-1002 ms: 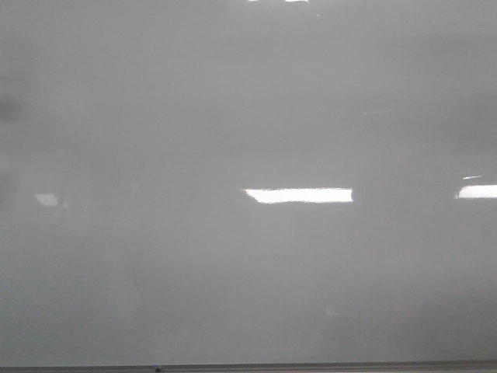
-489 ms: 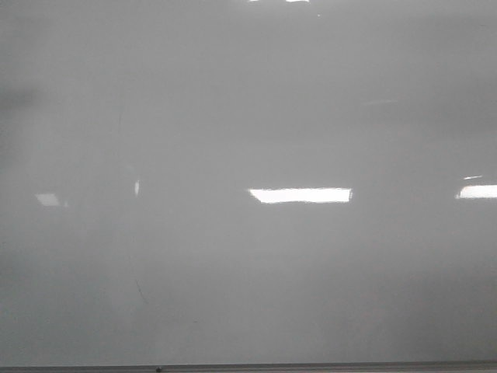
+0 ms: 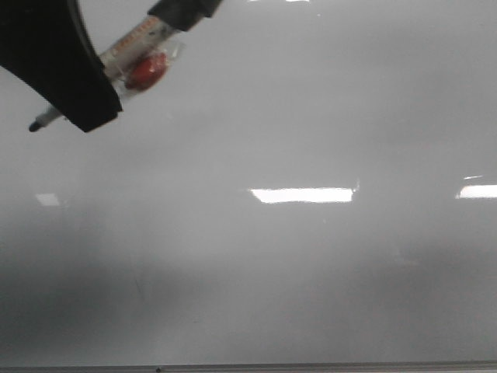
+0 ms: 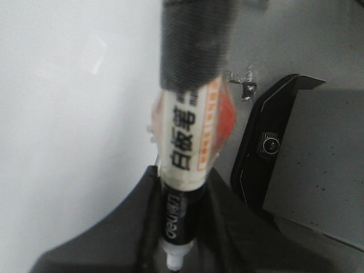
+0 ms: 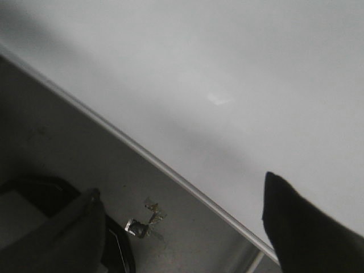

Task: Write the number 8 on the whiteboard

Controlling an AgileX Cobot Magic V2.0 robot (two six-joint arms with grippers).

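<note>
The whiteboard (image 3: 311, 264) fills the front view, glossy pale grey with bright light reflections. My left gripper (image 3: 81, 93) reaches in at the top left, shut on a whiteboard marker (image 3: 136, 48) with a white and orange label. The marker's dark tip (image 3: 35, 125) points left, well above the board. In the left wrist view the marker (image 4: 187, 136) runs between the black fingers (image 4: 114, 239), beside the whiteboard (image 4: 68, 114). My right gripper (image 5: 181, 187) is open and holds nothing, over the whiteboard's (image 5: 256, 79) edge. The number 8 is out of view.
A thin metal edge strip (image 3: 311, 366) bounds the board's near side, also seen as the strip (image 5: 142, 149) in the right wrist view. Off the board lie a crumpled foil scrap (image 5: 142, 224) and a black camera-like device (image 4: 264, 148) on grey surface. A faint scratch (image 3: 138, 289) marks the board.
The left gripper with the marker has come into the front view at the top left; before, only the bare board showed. A broad shadow now lies across the board's lower part.
</note>
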